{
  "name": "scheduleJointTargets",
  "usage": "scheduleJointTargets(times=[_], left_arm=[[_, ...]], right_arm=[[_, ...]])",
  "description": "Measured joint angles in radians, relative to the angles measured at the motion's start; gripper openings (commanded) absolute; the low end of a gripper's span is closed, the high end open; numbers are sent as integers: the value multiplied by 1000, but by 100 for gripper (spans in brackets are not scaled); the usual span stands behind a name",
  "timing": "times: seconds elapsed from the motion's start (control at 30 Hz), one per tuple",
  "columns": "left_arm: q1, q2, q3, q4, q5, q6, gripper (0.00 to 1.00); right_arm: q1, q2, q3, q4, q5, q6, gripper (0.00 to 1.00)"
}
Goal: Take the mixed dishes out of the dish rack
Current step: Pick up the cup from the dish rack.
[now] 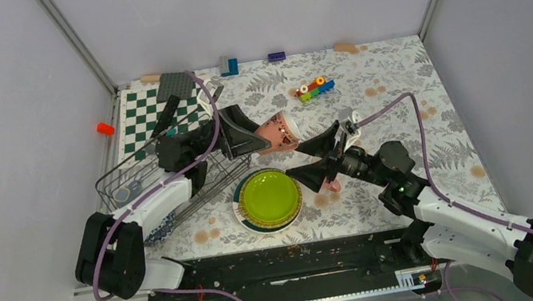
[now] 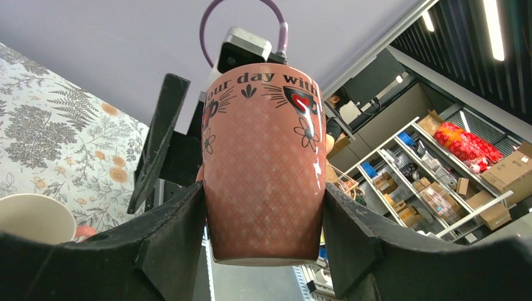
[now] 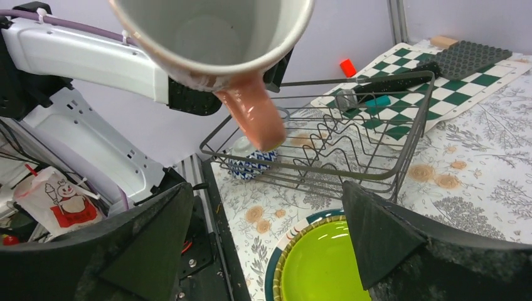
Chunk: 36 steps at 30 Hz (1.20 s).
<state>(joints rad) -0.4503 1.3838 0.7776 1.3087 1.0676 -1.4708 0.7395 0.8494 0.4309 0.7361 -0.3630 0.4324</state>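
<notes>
Cup [image 1: 281, 132] sits clamped in left tool [image 1: 257, 136], near right tool [image 1: 294, 159].

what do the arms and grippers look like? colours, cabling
Left arm and right arm: white links, black joints, loose purple cables. Left gripper and right gripper: matt black, broad wedge-shaped jaws. Green light on the right arm.

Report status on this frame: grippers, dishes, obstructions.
Left gripper shut on pink cup, held in air beside dish rack. Right gripper open, empty, close by cup. Lime-green plate tops stack on table; nothing blocking.
</notes>
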Motion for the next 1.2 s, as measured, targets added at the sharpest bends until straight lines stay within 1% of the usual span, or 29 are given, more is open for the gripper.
scheduleJointTargets(times=[0.1,0.17,0.37,0.53,0.67,0.7,0.77,0.8,0.87,0.93,0.97,1.03,1.07,1.17,1.2], left_arm=[[-3,0,0,7,10,-5,0],[-4,0,0,11,12,-5,0],[-9,2,0,26,21,-9,0],[-13,15,0,28,24,-15,0],[-15,25,0,28,26,-20,0],[-16,26,0,28,26,-25,0],[-17,26,0,34,26,-27,0],[-18,26,0,38,27,-29,0],[-21,26,0,39,29,-35,0],[-21,26,0,41,29,-48,0],[-21,28,0,39,30,-63,6],[-21,34,0,37,32,-96,39],[-18,39,0,38,29,-105,46],[-14,48,2,44,30,-108,64],[-14,52,2,48,31,-108,66]], right_arm=[[-36,31,2,48,-55,27,94],[-53,52,2,95,-87,44,91],[-85,109,31,181,-160,90,78],[-88,155,43,292,-206,142,67],[-92,184,55,339,-219,176,52],[-93,190,61,346,-223,182,47],[-95,200,68,354,-224,192,42],[-99,204,70,354,-226,197,37],[-101,211,73,356,-232,203,29],[-105,214,73,356,-238,204,19],[-106,214,73,358,-245,200,12],[-112,214,74,365,-266,189,0],[-113,213,75,365,-274,187,0],[-114,208,75,348,-278,188,0],[-114,204,75,340,-277,188,0]])
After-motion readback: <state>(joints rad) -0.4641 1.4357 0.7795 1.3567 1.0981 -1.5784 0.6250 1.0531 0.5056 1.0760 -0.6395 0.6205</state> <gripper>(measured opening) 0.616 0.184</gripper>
